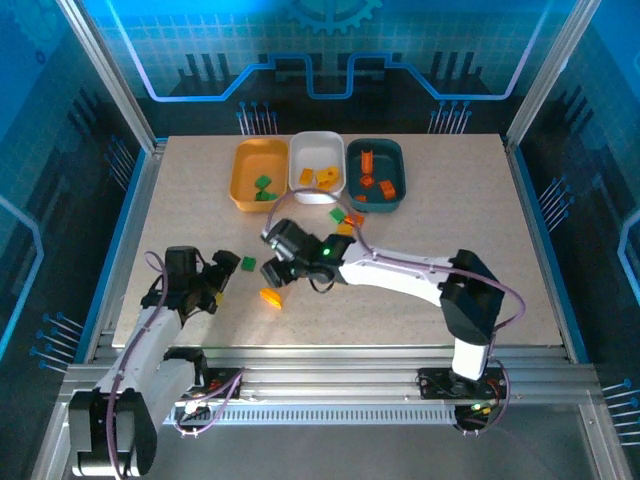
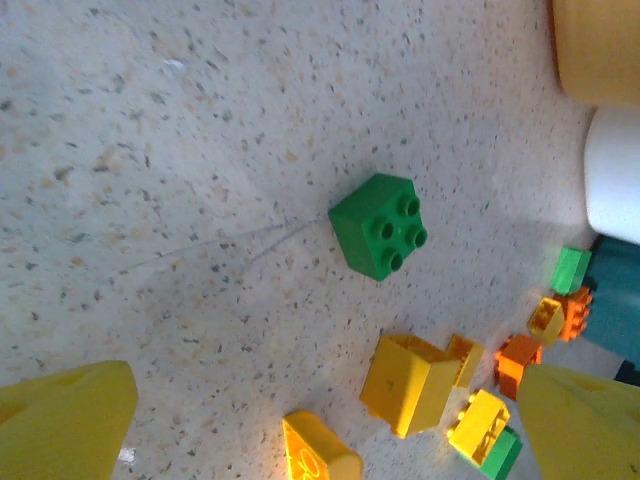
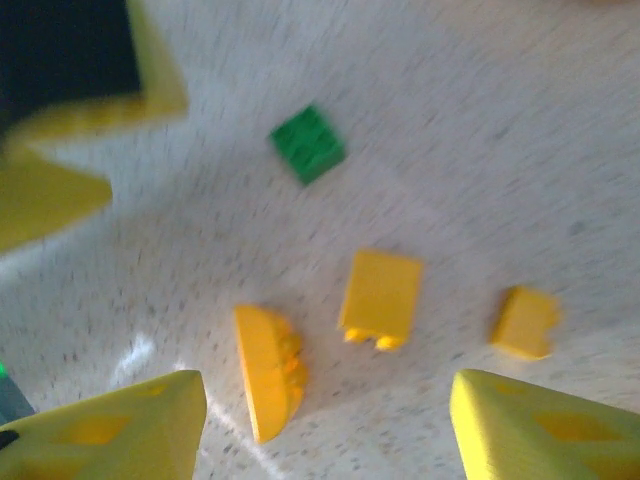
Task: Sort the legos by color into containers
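Spreading wide, the left gripper (image 2: 330, 372) hangs open over the table (image 1: 470, 250) with nothing between its yellow fingers (image 2: 65, 420); a green brick (image 2: 380, 225) lies studs-up on the bare surface ahead of it. Nearer the fingers sit a boxy yellow brick (image 2: 410, 385) and a curved yellow piece (image 2: 320, 455). The right gripper (image 3: 325, 390) is also parted and empty, its arm reaching across from the right base toward the table's middle. Below it the same curved piece lies on its edge, with the boxy yellow brick just beside it and a small yellow brick (image 3: 524, 322) farther right. All are apart from the pads. At the far edge three trays stand side by side: the orange tray (image 1: 244, 160) holds green bricks, the white tray (image 1: 305, 145) holds yellow ones, and the teal tray (image 1: 395, 160) holds orange-red ones. A small cluster of loose bricks (image 1: 345, 220) rests just in front of the white and teal trays.
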Available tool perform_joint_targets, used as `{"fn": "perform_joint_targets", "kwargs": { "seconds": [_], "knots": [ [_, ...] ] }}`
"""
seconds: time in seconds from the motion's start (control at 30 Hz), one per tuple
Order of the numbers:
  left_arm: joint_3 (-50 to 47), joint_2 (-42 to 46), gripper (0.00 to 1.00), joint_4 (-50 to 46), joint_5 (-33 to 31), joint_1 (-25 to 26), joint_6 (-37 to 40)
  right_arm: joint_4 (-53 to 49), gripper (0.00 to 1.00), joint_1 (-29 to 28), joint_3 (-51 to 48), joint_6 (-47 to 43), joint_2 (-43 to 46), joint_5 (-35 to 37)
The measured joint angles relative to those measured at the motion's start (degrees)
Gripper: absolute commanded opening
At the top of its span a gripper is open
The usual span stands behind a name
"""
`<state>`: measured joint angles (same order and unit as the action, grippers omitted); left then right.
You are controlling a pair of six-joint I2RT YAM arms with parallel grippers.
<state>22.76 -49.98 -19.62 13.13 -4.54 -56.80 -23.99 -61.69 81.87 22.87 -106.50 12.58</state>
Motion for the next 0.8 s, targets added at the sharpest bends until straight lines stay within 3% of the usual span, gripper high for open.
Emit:
{"fn": "perform_joint_targets", "kwargs": {
  "seconds": [0.27, 0.4, 0.57, 0.8],
  "knots": [
    [-1.2, 0.1, 0.99, 0.6, 3.7, -1.8, 0.4, -1.5, 0.64, -2.1, 3.5, -1.0, -12.7, -3.3],
    [-3.7, 0.4, 0.99, 0.6, 4.4, -2.1, 0.3, -2.0, 0.55, -1.9, 5.4, -1.4, -15.8, -4.8],
    [-4.6, 0.3, 0.99, 1.0, 4.6, -2.1, 0.4, -1.9, 0.29, -1.6, 7.2, -1.2, -16.2, -5.6],
    [-4.6, -1.4, 0.99, 2.4, 4.8, -2.2, 1.3, -2.1, 0.24, -1.2, 7.0, -0.8, -15.3, -6.3]
  ]
}}
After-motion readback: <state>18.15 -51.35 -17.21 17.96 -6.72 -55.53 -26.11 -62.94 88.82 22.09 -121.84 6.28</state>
